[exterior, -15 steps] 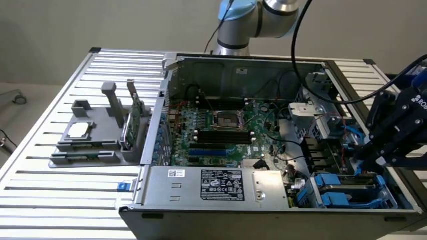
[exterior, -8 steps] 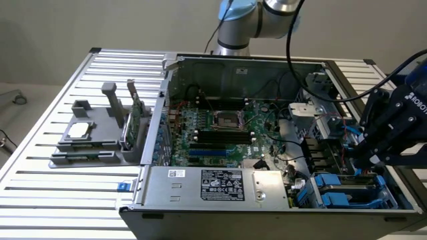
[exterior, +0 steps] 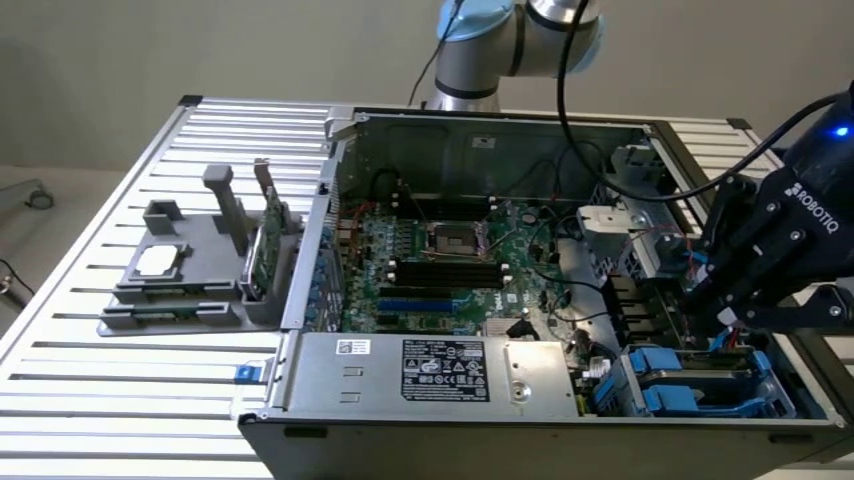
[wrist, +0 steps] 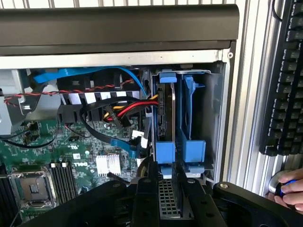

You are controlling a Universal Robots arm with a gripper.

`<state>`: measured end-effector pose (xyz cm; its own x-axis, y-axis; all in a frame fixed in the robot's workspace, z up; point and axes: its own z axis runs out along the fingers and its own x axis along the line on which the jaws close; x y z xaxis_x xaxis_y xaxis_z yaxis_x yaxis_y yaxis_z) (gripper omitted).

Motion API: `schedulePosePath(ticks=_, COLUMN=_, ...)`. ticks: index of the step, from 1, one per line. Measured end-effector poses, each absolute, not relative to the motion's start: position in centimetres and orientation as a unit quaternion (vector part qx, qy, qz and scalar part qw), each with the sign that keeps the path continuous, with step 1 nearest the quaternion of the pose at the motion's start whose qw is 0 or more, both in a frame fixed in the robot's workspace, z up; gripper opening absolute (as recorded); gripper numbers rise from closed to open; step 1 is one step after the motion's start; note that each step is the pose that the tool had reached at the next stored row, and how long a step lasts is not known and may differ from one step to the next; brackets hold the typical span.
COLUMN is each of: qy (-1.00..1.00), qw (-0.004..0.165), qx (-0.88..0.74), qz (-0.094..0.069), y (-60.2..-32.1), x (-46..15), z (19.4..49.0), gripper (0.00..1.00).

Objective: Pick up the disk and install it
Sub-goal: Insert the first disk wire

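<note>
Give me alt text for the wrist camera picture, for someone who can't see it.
A black robot pincer reaches into an open computer case toward a drive bay, where a silver-grey hard drive in a blue plastic carrier stands on edge. Beside the bay lie red, yellow and black cables and a green motherboard; a black keyboard sits outside the case.

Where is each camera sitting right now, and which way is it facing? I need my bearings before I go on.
Exterior view: off the arm, above one long side of the open computer case, looking down into it; the arm's base and shoulder show at the top, and the gripper on the exterior view's right.
Wrist view: on the wrist, facing along the gripper into the drive bay; a person's hand shows at the edge.
Shared: blue carriers, motherboard.
</note>
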<state>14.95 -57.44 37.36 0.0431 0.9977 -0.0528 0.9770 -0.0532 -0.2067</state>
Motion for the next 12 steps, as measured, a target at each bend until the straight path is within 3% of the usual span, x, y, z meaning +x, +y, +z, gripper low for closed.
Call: schedulePosePath(ticks=12, qy=-0.686, qw=0.057, qx=-0.72, qz=0.091, y=-56.2, x=14.8, z=37.4, gripper=0.26)
